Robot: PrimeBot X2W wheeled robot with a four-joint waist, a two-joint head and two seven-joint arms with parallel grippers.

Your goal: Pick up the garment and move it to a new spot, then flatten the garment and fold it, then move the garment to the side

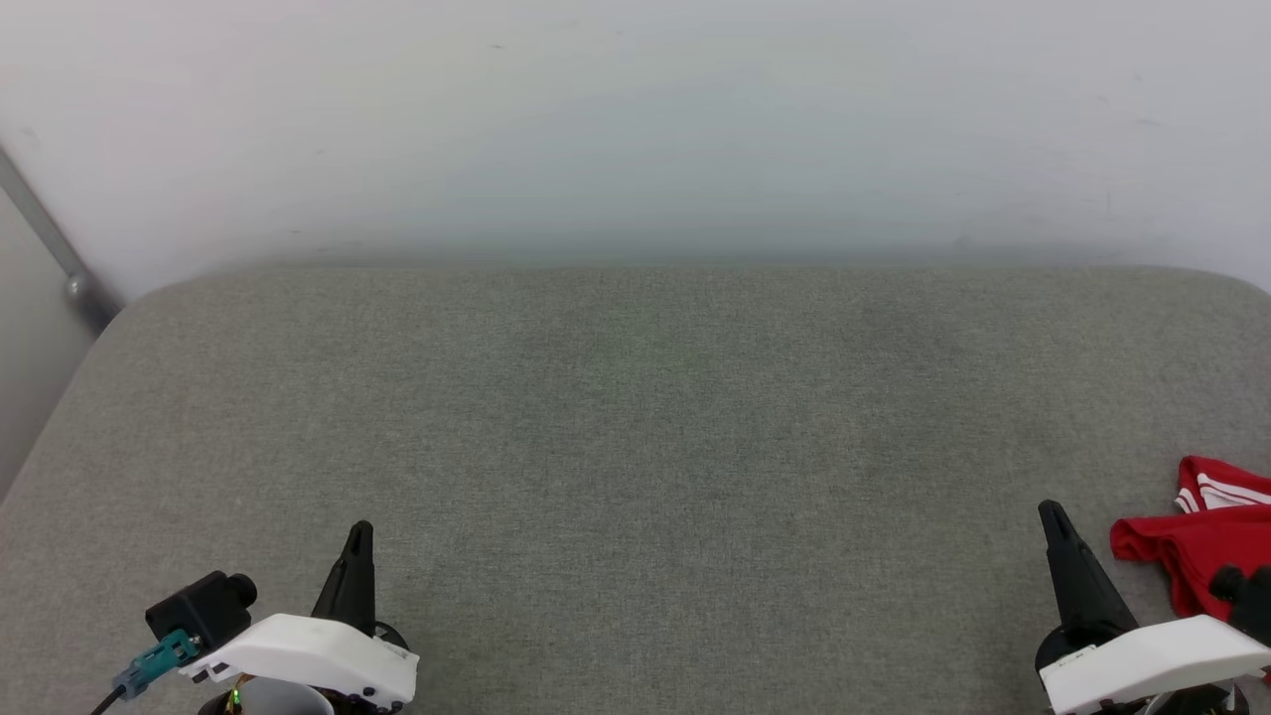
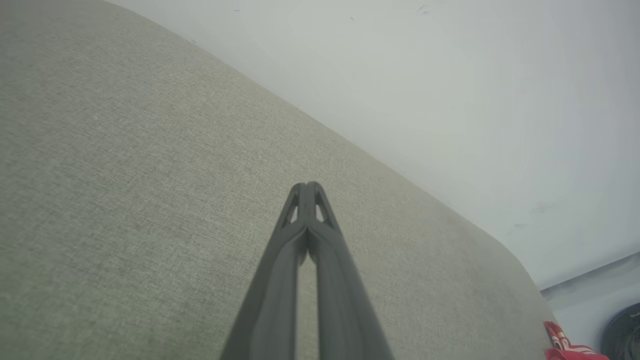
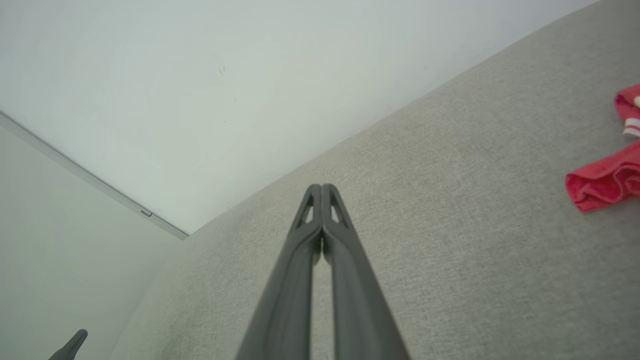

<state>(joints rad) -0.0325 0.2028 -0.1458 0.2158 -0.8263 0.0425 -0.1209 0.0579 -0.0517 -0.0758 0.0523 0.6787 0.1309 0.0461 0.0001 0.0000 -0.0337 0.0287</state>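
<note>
Hovering empty over the grey padded surface (image 1: 635,447), both pincers pressed fully closed.
Left gripper (image 1: 358,534) near left, right gripper (image 1: 1051,514) near right; crumpled red garment (image 1: 1197,546) lies just right of the latter.

Bright, flat, even light, no glare; wide-angle bending either side of left pincer (image 2: 306,186), its base blurred.

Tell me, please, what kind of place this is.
Probably a bare indoor test room: a grey fabric-covered padded surface against a plain white wall, with a crumpled red garment near its right edge.
</note>
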